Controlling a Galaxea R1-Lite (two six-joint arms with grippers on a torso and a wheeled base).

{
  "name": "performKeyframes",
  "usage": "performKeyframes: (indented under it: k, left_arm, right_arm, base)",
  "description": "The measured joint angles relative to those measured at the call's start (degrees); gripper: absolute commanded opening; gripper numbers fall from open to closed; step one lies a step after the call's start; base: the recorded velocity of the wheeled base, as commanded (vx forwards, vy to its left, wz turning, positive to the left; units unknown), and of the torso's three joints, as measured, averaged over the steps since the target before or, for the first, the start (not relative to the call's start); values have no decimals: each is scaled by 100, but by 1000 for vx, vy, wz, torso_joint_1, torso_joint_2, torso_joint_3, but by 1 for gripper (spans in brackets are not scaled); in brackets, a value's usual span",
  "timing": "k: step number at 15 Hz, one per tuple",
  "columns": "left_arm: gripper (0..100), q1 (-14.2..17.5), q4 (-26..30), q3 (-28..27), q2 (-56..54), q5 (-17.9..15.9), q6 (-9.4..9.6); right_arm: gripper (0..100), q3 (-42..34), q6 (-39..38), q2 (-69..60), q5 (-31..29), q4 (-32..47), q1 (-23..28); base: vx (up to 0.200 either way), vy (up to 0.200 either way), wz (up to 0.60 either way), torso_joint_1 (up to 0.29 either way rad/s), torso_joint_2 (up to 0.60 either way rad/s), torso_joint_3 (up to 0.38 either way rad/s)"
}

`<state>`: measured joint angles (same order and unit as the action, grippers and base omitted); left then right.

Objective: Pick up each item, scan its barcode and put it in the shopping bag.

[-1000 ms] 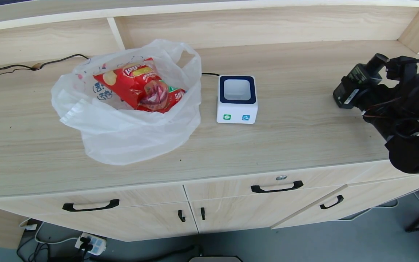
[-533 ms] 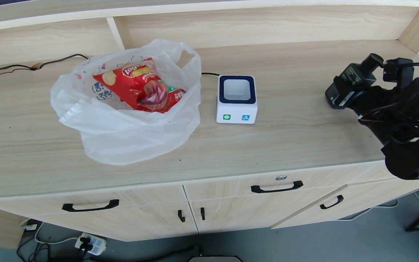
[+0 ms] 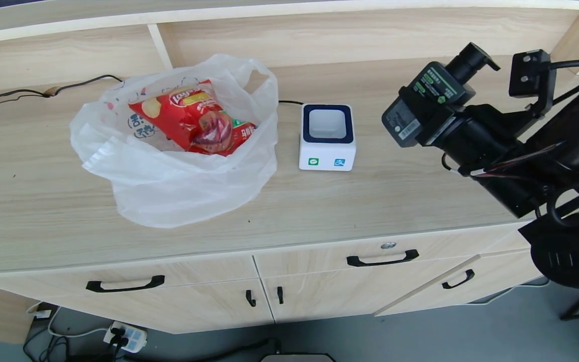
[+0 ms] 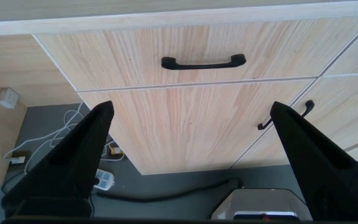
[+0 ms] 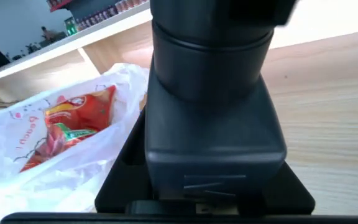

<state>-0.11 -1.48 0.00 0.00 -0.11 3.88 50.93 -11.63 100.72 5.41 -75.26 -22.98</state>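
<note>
My right gripper [image 3: 443, 123] is shut on a dark grey bottle [image 3: 422, 103] with a black cap, a green label and a barcode sticker. It holds the bottle tilted in the air to the right of the white scanner [image 3: 327, 137]. The right wrist view looks along that bottle [image 5: 210, 106] held in the gripper [image 5: 207, 190]. A white plastic shopping bag [image 3: 169, 186] lies open at the counter's left with a red chip bag [image 3: 194, 118] inside; both bag [image 5: 30, 180] and chips [image 5: 73, 121] lie beyond the bottle. My left gripper [image 4: 191, 162] is held open in front of the counter, a little above its top, facing the drawers.
The wooden counter [image 3: 43, 211] has a raised back shelf. A black cable [image 3: 43, 91] runs behind the shopping bag. Drawers with black handles [image 3: 382, 260] sit under the counter, and a power strip [image 3: 126, 337] lies on the floor.
My right arm has risen and swung left toward the scanner, carrying the bottle. The bag, chips and scanner have not moved.
</note>
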Motion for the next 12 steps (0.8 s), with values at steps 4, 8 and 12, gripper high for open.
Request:
performKeyframes:
  k: [4, 8, 12]
  left_arm:
    - [100, 4, 11, 0, 2, 0, -18]
    - [100, 0, 17, 0, 2, -5, 9]
    - [100, 0, 17, 0, 2, -7, 33]
  right_arm:
    - [0, -501, -884, -562, -284, 5, -775]
    - [0, -1176, -1552, -1161, -339, 18, -1702]
    - [0, -1257, -2047, -1453, -180, 27, -2382]
  base:
    - [0, 0, 0, 0, 0, 0]
    - [0, 0, 0, 0, 0, 0]
    - [0, 0, 0, 0, 0, 0]
